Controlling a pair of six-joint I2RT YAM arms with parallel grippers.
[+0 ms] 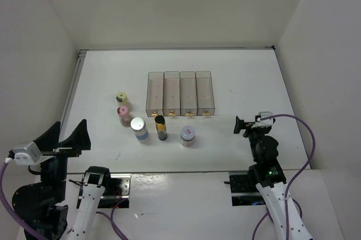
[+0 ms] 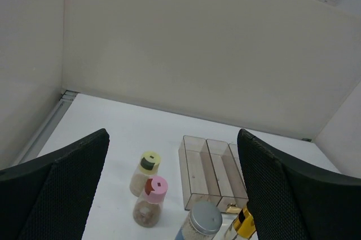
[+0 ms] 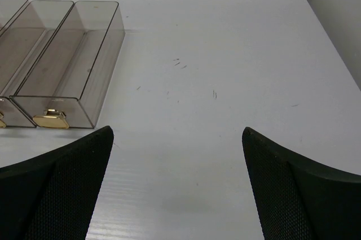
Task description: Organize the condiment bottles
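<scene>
Right now both arms sit back at the near edge of the table [image 1: 237, 76], at its 6 o'clock side. The left gripper [image 1: 66, 137], at about 8 o'clock, has its jaws spread wide and grips nothing. Its wrist view looks between the two black fingers toward the jars. The right gripper [image 1: 243, 126], at about 4 o'clock, is likewise released, its fingers apart above the white table top.

The five condiment bottles stand upright on the table in a loose arc, left of centre.
- The yellow-green-lidded jar [image 1: 120, 97] is farthest back, at 9 o'clock of the bins [image 1: 171, 90].
- The pink-lidded jar [image 1: 122, 112] stands just beside it at its 6 o'clock.
- The white-lidded jar [image 1: 139, 126] is at 5 o'clock of the pink one.
- The dark bottle [image 1: 160, 126] with its gold band is at 3 o'clock of the white one.
- The silver-grey-lidded jar [image 1: 188, 134] is at 4 o'clock of the dark bottle.

Four clear bins lie side by side, walls touching, their long sides running 12 to 6 — each has a small gold tab [image 1: 189, 114] at its near end. The dark bottle stands near the 6 o'clock end of the second bin from the left.
</scene>
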